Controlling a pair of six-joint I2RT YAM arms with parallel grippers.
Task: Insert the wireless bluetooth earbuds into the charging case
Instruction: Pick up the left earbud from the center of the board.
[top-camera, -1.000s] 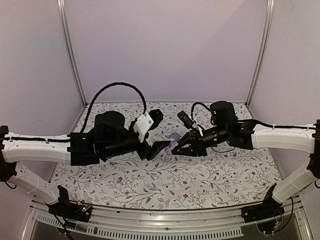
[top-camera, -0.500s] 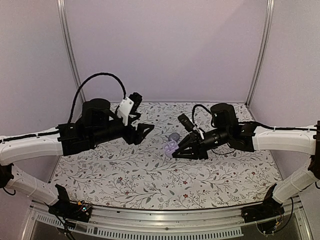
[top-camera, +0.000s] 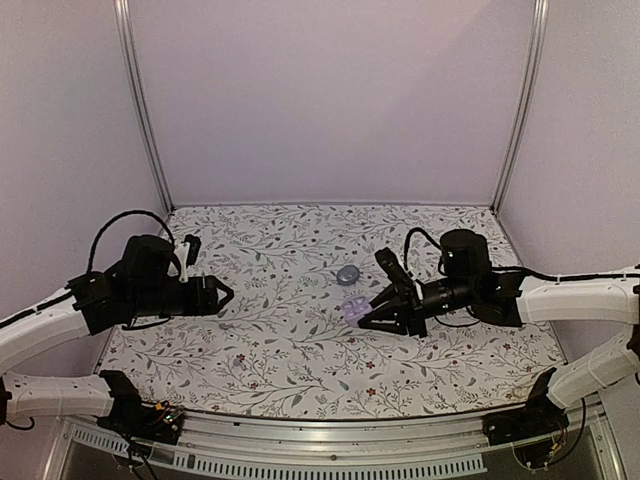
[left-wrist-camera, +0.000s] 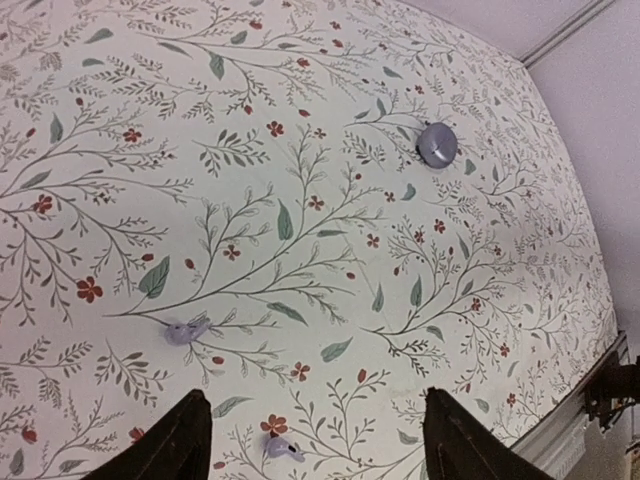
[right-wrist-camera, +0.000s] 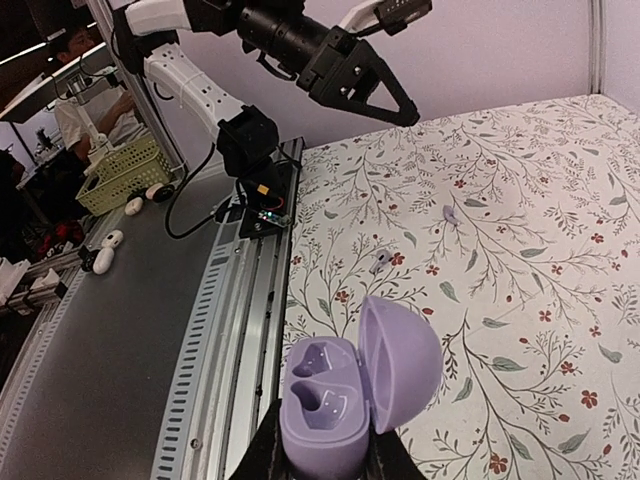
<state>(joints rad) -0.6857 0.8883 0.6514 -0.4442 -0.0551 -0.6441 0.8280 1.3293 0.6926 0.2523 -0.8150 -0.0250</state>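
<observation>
White-shelled left arm (top-camera: 45, 322) and right arm (top-camera: 585, 295), black at joints. Looped with black cables (top-camera: 125, 213); tipped with dark tapered fingers (left-wrist-camera: 175, 445).

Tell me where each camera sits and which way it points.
Top external: above and behind the arms, looking down at the floral cloth; left hand and right hand with their arms show.
Left wrist: on the left arm, facing down at the cloth; its fingers show beside two earbuds.
Right wrist: faces leftward across the cloth toward the left hand; its hand grips the open charging case.
Shared: both wrist views show the earbuds.
</observation>
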